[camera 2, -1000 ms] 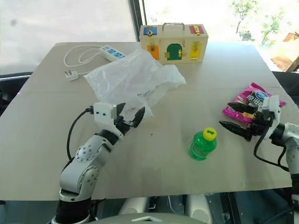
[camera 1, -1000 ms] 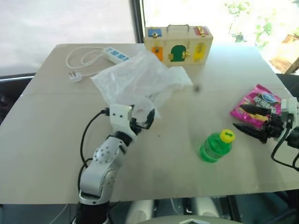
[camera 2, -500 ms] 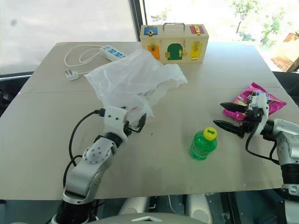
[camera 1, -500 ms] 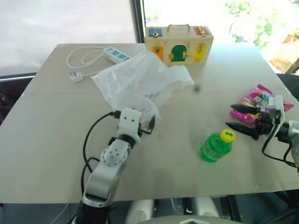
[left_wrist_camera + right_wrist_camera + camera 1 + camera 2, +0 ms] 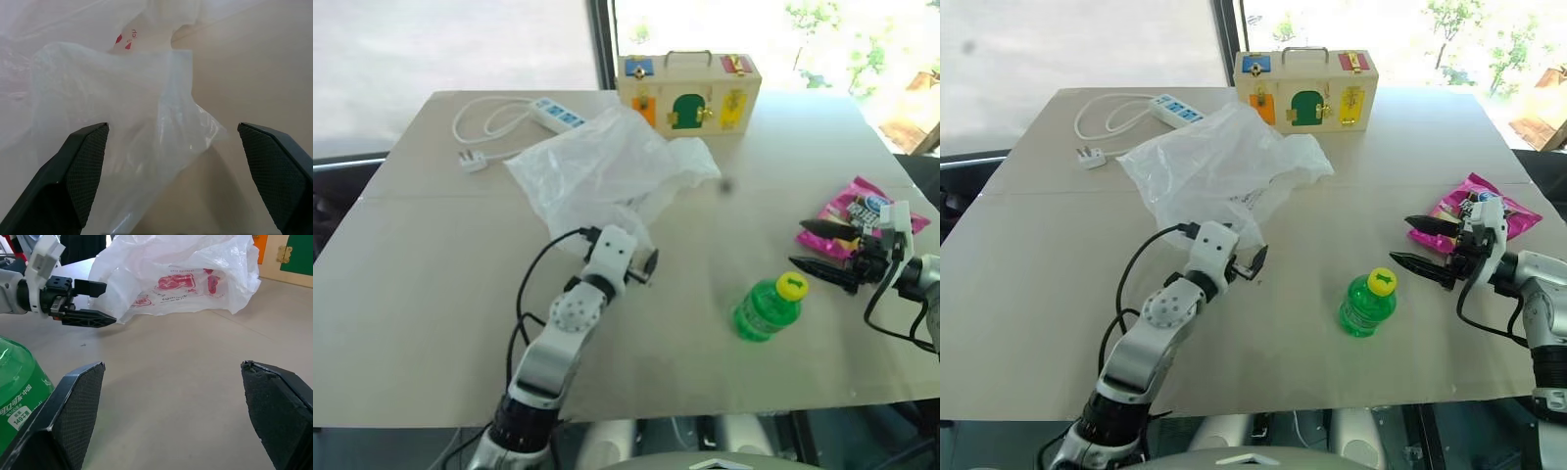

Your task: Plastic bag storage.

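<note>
Two pincers: both stand wide and hold nothing.
Bag (image 5: 607,171): lies crumpled and puffed up in the far half of the table (image 5: 421,294), just in front of the box (image 5: 688,92); its near tip hangs toward the left pincer.
Left pincer (image 5: 171,171): level with the bag's near flap, which sits between the spread fingers in the wrist view; likely lined up to pinch that loose edge.
Right pincer (image 5: 1427,245): near the right edge, just over the pink packet (image 5: 1469,208), aimed across the table; waiting for now.
Bottle (image 5: 767,306): stands between the two arms, well apart from the bag.
Power strip (image 5: 556,115): at the far left corner, clear of the work.
Stage: grasp not yet made.
</note>
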You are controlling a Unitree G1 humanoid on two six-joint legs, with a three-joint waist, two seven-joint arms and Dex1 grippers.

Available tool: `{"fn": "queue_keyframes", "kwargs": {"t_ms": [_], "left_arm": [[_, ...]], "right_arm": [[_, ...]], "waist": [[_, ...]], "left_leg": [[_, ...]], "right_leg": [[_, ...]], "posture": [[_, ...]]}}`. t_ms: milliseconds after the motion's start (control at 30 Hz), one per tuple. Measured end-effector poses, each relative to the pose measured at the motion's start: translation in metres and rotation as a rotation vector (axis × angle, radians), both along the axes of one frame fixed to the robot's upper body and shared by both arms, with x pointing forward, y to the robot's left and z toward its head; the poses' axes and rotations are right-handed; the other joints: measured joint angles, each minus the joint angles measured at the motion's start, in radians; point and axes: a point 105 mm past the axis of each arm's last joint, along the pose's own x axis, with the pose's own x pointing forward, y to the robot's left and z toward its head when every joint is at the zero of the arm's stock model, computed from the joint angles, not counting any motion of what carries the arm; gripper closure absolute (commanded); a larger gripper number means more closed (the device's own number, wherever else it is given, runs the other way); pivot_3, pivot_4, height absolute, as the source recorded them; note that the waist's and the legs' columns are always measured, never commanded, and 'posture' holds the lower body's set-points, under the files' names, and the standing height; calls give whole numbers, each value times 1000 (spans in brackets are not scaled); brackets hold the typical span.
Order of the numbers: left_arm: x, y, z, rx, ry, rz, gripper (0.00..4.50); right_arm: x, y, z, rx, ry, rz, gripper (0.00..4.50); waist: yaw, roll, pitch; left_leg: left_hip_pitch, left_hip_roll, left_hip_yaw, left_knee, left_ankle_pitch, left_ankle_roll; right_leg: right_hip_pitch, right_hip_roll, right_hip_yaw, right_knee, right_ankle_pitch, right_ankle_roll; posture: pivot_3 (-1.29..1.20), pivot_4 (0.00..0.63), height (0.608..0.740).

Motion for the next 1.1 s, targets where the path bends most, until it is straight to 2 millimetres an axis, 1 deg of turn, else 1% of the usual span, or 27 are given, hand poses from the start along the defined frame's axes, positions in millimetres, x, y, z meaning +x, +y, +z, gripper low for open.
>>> {"fn": "queue_keyframes", "kwargs": {"t_ms": [33, 67, 167, 200, 233, 333, 400, 567, 667, 767, 800, 900, 1000, 1067, 1100], "left_arm": [[3, 0, -1, -11, 3, 3, 26], [4, -2, -1, -22, 7, -3, 266], [2, -8, -2, -57, 18, -55, 1259], [1, -9, -1, -71, 18, -72, 1808], [-1, -9, -1, -81, 17, -82, 2264], [-6, -4, -1, -88, 8, -74, 3664], [-6, -1, -2, -91, 7, -65, 4474], [-11, 5, 8, -108, -43, -63, 4474], [-23, 2, 14, -163, -63, -126, 4474], [-34, 8, 21, -258, -80, -158, 4474], [-37, 10, 24, -288, -89, -168, 4474], [-45, 15, 25, -328, -97, -185, 4474], [-48, 20, 23, -345, -91, -190, 4474], [-51, 19, 23, -370, -85, -208, 4474], [-53, 19, 22, -381, -83, -219, 4474]], "right_arm": [[0, 0, 0, 0, -1, -1, 0], [0, 0, 0, 0, -1, -1, 0], [0, 0, 0, 0, -1, -1, 0], [0, 0, 0, 0, -2, -1, 0], [0, 0, 0, 0, -2, -1, 0], [0, 0, 1, 0, -4, -2, 0], [0, 0, 1, 0, -5, -2, 0], [1, -1, 0, 4, 4, -19, 0], [-9, -2, -8, -45, 92, -10, 0], [-18, -7, -15, -137, 134, 1, 0], [-20, -8, -16, -148, 143, 3, 0], [-25, -11, -22, -184, 169, 15, 0], [-37, -13, -36, -282, 198, 61, 0], [-44, -10, -47, -328, 219, 100, 0], [-46, -7, -48, -333, 223, 118, 0]], "waist": [[0, 0, 0], [-1, 0, 0], [-1, 0, 0], [-1, 0, 0], [-1, 0, 0], [-1, 0, 0], [-1, 0, 0], [-1, 0, 0], [2, 0, 0], [0, 1, 0], [-2, 1, 0], [-1, 1, 0], [1, 1, 0], [1, 1, 0], [0, 1, 0]], "left_leg": [[0, 0, 0, 0, 0, 0], [0, 0, 0, 0, 0, 0], [0, 0, 0, -1, 0, 0], [0, 0, 0, -1, 0, 0], [0, 0, 0, -1, 0, 0], [0, 0, 0, -1, 0, 0], [0, 0, 0, -1, 0, 0], [0, 0, 0, -1, 0, 0], [-1, 0, -1, -2, 0, 0], [-1, 0, -1, -2, -1, 0], [-1, 0, -1, -2, -1, 0], [-1, 0, -1, -2, 0, 0], [-1, 0, -1, -1, 0, 1], [-1, 0, 0, -1, 0, 1], [-1, 0, 0, -1, 0, 1]], "right_leg": [[0, 0, 0, 0, 0, 0], [0, 0, 0, 0, 0, 0], [0, 0, -1, 0, 0, 0], [0, 0, -1, 0, 0, 0], [0, 0, 0, 0, 0, 0], [0, -1, 0, 0, 0, 0], [0, -1, 0, 0, 0, 0], [0, -1, 0, 0, 0, 0], [-1, -2, -1, -1, 0, 0], [-1, -3, -1, -1, 0, -1], [-1, -3, -1, -1, -2, -4], [-1, -2, -1, -1, -2, -4], [0, -2, -2, -1, -3, -4], [0, -2, -2, -1, -3, -4], [0, -2, -2, -1, -3, -4]], "posture": [[0, 150, 740], [0, 150, 740], [0, 150, 740], [0, 150, 740], [0, 150, 740], [0, 150, 740], [0, 150, 740], [0, 150, 740], [0, 150, 740], [0, 150, 740], [0, 150, 740], [0, 150, 740], [0, 150, 740], [0, 150, 740], [0, 150, 740]]}}
